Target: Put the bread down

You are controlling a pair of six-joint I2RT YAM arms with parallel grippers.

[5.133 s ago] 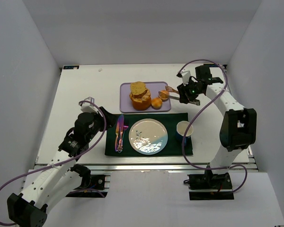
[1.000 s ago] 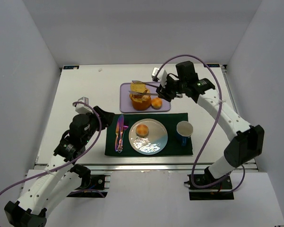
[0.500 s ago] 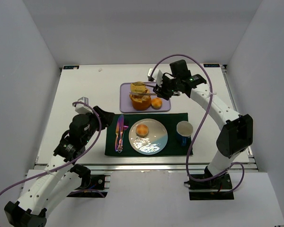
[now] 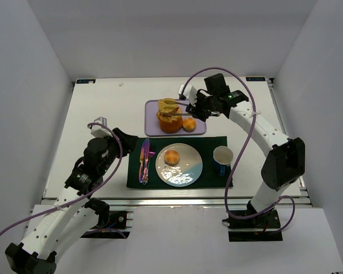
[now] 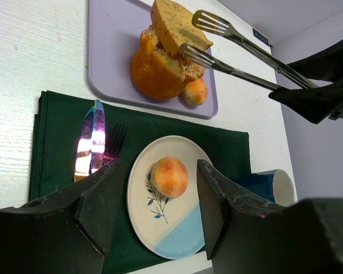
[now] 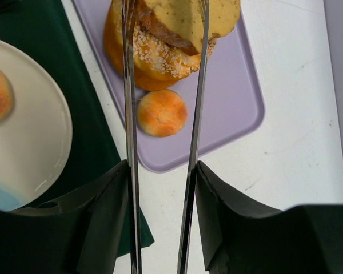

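Observation:
A purple tray (image 4: 151, 123) holds a pile of bread (image 4: 170, 119) with a seeded slice (image 4: 167, 106) on top and a small bun (image 4: 188, 124) beside it. My right gripper (image 4: 201, 108) is shut on metal tongs (image 6: 128, 114). The tong tips straddle the top slice (image 6: 186, 17). A second bun (image 4: 171, 156) lies on the white and blue plate (image 4: 186, 171). My left gripper (image 5: 157, 168) is open and empty, hovering to the left of that plate (image 5: 177, 228).
The plate sits on a dark green cloth (image 4: 211, 177) with a shiny knife and fork (image 4: 144, 161) at its left and a blue cup (image 4: 222, 155) at its right. White walls close in the table on three sides.
Since five seconds ago a bun has appeared on the plate, and my right gripper has moved the tongs left to the bread pile. In the last second the tongs barely shifted.

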